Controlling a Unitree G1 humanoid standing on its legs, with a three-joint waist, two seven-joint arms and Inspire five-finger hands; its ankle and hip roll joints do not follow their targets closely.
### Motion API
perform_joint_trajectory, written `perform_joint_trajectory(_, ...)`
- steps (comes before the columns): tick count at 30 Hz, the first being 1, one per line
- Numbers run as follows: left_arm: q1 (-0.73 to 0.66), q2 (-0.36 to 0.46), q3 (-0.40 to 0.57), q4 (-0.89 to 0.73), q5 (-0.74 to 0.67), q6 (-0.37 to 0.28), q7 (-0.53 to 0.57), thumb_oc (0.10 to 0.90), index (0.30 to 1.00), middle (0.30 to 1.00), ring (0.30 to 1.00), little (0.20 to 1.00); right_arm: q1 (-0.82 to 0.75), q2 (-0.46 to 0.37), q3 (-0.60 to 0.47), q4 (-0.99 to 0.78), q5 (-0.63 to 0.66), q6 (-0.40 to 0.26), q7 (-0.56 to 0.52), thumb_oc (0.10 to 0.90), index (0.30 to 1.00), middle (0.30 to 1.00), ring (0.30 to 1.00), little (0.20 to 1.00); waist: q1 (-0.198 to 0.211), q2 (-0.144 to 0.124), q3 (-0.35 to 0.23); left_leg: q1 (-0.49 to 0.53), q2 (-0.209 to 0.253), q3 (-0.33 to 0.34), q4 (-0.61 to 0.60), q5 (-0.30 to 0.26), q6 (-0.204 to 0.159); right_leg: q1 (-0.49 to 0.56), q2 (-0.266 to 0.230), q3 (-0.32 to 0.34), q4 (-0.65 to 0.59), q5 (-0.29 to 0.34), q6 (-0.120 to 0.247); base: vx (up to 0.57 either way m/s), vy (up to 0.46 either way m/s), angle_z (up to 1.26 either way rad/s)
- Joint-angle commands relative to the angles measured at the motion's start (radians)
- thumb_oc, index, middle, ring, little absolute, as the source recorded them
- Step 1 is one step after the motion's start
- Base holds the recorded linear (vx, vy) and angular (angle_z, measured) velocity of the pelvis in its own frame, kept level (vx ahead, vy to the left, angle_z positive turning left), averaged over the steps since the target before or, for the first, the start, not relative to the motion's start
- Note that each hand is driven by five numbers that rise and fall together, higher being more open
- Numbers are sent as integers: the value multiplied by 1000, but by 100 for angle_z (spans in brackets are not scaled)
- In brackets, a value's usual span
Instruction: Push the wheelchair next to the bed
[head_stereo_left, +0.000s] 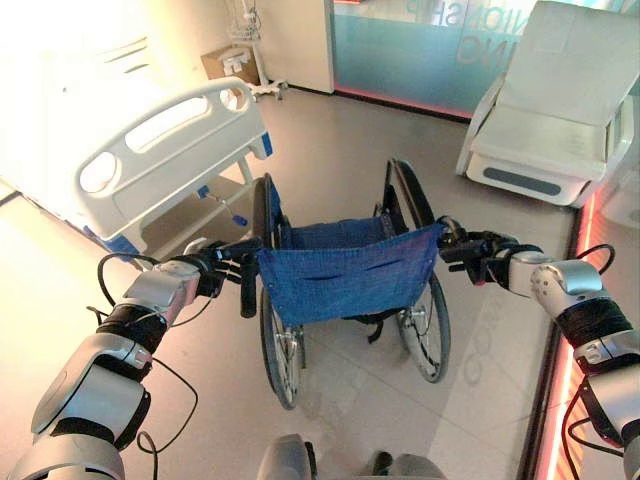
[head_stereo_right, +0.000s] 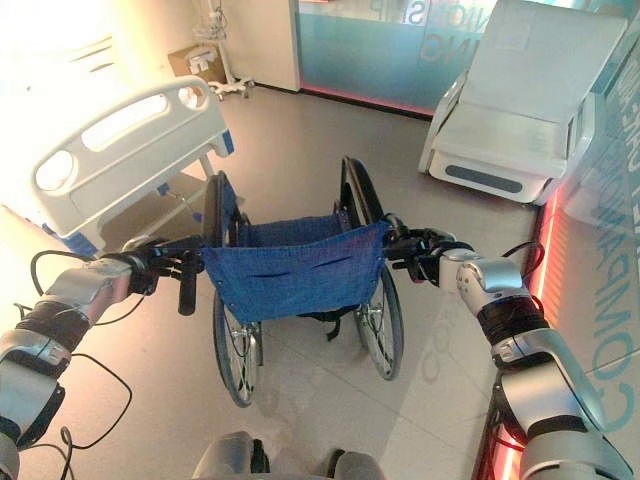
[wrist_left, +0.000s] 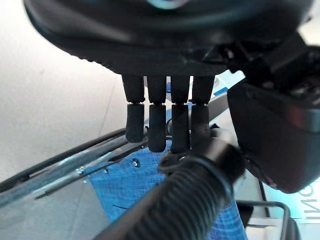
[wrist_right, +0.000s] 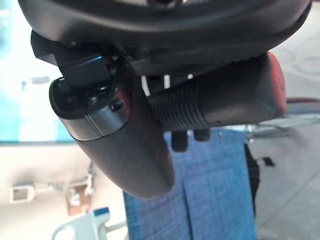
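Observation:
The wheelchair stands in the middle of the floor with its blue cloth backrest towards me and its dark wheels to either side. My left hand is on its left push handle, a black ribbed grip, with the fingers held out straight. My right hand is shut round the right push handle, whose ribbed grip has a red end. The bed, white with a rounded footboard and blue fittings, stands to the wheelchair's left and a little ahead, its corner close to the left wheel.
A white reclining chair stands at the back right. A cardboard box and a white wheeled stand are at the back left by the wall. A teal glass wall closes the back; a red-lit strip runs along the right.

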Motion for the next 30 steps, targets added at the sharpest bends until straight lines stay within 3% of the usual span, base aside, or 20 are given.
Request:
perform_joint_trajectory(1, -19, -12, 112, -149, -61, -90, -19, 400, 300, 300, 300, 300, -4, 94, 17, -133, 193, -94, -15, 400, 300, 300, 300, 300, 48, 49, 10, -143, 48, -24, -74, 332, 11, 122, 28, -44, -48, 49, 38, 440, 228, -25)
perform_joint_trajectory(3, 23, 9, 142, -191, -66, -81, -18, 400, 300, 300, 300, 300, 37, 82, -11, -155, 172, -106, 6, 400, 300, 300, 300, 300, 60, 51, 8, -158, 60, -30, -88, 341, 13, 154, 30, -20, -43, 22, 34, 429, 264, -59)
perform_joint_trajectory(5, 43, 14, 165, -189, -57, -83, -24, 400, 300, 300, 300, 300, 48, 82, -24, -152, 156, -112, 27, 400, 300, 300, 300, 300, 58, 58, -5, -126, 57, -23, -72, 292, 31, 157, 22, -22, -30, 1, 43, 344, 255, -65)
perform_joint_trajectory(6, 47, 15, 169, -178, -58, -87, -26, 400, 300, 300, 300, 300, 66, 99, -32, -147, 137, -131, 33, 400, 300, 300, 300, 300, 57, 64, -21, -94, 59, -4, -62, 236, 47, 166, 9, -43, -13, -28, 51, 366, 286, -56)
perform_joint_trajectory(8, 36, 12, 168, -159, -37, -88, -44, 400, 300, 300, 300, 300, 92, 125, -46, -152, 116, -147, 19, 400, 300, 300, 300, 300, 60, 57, -35, -70, 45, 2, -29, 163, 76, 180, -21, -59, 12, -48, 75, 343, 267, -51)
perform_joint_trajectory(11, -12, -2, 142, -134, -16, -87, -59, 400, 300, 300, 300, 300, 114, 157, -52, -166, 112, -182, -39, 400, 300, 300, 300, 300, 68, 43, -52, -44, 10, 8, 0, 102, 115, 189, -68, -92, 64, -68, 118, 316, 290, -62)
perform_joint_trajectory(12, -31, -10, 126, -123, -7, -87, -61, 400, 300, 300, 300, 300, 123, 172, -56, -170, 109, -190, -60, 400, 300, 300, 300, 300, 69, 37, -57, -45, -3, 19, 14, 84, 131, 188, -90, -105, 119, -57, 132, 268, 288, -34)
perform_joint_trajectory(15, -57, -27, 96, -107, 1, -91, -44, 400, 300, 300, 300, 300, 155, 190, -67, -188, 87, -206, -70, 400, 300, 300, 300, 300, 67, 21, -71, -15, -50, 50, 3, 47, 170, 136, -161, -126, 314, 70, 159, 252, 293, 6)
perform_joint_trajectory(18, -60, -46, 94, -101, 13, -91, -18, 400, 300, 300, 300, 300, 164, 196, -70, -198, 86, -197, -69, 400, 300, 300, 300, 300, 56, 23, -77, 45, -74, 75, -13, -5, 187, 73, -217, -147, 450, 125, 160, 241, 256, 5)
perform_joint_trajectory(20, -60, -55, 98, -90, 23, -98, -10, 400, 300, 300, 300, 300, 162, 203, -70, -192, 86, -195, -60, 400, 300, 300, 300, 300, 55, 21, -77, 70, -82, 92, -26, -18, 196, 50, -233, -157, 442, 111, 157, 195, 118, -9)
perform_joint_trajectory(22, -62, -74, 113, -73, 54, -113, 1, 400, 300, 300, 300, 300, 138, 219, -63, -175, 77, -184, -44, 400, 300, 300, 300, 300, 47, 26, -71, 108, -82, 112, -34, -37, 191, 12, -214, -189, 285, 76, 150, 197, 41, -36)
perform_joint_trajectory(25, -56, -85, 131, -87, 64, -123, 33, 400, 300, 300, 300, 300, 121, 216, -59, -186, 70, -170, -26, 400, 300, 300, 300, 300, 27, 36, -51, 139, -72, 132, -43, -28, 184, -57, -165, -208, 121, 99, 141, 86, 9, -16)
perform_joint_trajectory(28, -47, -89, 136, -126, 60, -126, 76, 400, 300, 300, 300, 300, 113, 198, -55, -210, 76, -170, -17, 400, 300, 300, 300, 300, -10, 25, -21, 164, -101, 115, -48, -54, 189, -153, -118, -150, 10, 186, 167, 124, -13, 8)
perform_joint_trajectory(29, -46, -91, 132, -145, 56, -126, 94, 400, 300, 300, 300, 300, 113, 190, -52, -222, 86, -181, -20, 400, 300, 300, 300, 300, -35, 16, -2, 186, -127, 93, -54, -78, 195, -217, -102, -118, -31, 261, 186, 228, -38, 32)
perform_joint_trajectory(30, -46, -90, 130, -152, 56, -123, 96, 400, 300, 300, 300, 300, 112, 190, -54, -226, 87, -183, -21, 400, 300, 300, 300, 300, -42, 9, 3, 194, -139, 87, -56, -85, 198, -247, -104, -111, -48, 293, 192, 387, -55, 55)
